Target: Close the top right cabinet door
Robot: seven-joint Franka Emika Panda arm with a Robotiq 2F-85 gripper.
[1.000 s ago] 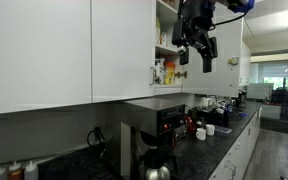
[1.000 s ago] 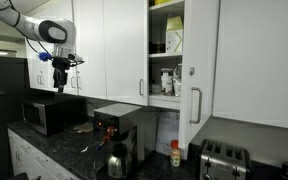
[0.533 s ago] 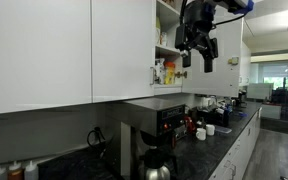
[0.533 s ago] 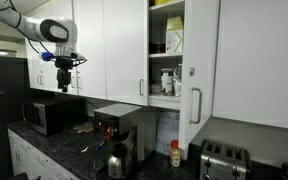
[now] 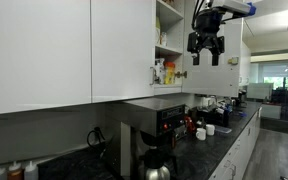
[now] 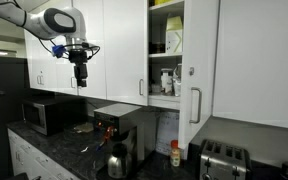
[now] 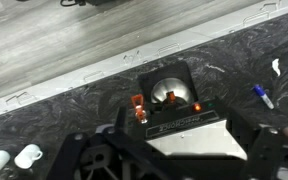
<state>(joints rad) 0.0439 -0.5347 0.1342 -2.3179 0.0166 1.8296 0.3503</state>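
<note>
Arm [image 6: 56, 20] swings along upper cabinet fronts. In an exterior view gripper [image 6: 81, 81] sits closer to top right cabinet door [image 6: 204, 50] than a second ago, though well apart. In an exterior view gripper [image 5: 205, 58] now looks smaller, farther from camera.

The top right cabinet door [image 6: 204, 60] stands open.

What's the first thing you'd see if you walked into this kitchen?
Probably the robot's gripper, hanging high above the dark counter in front of the white wall cabinets. Next, the top right cabinet door, standing open so the shelves with boxes and bottles show.
</note>
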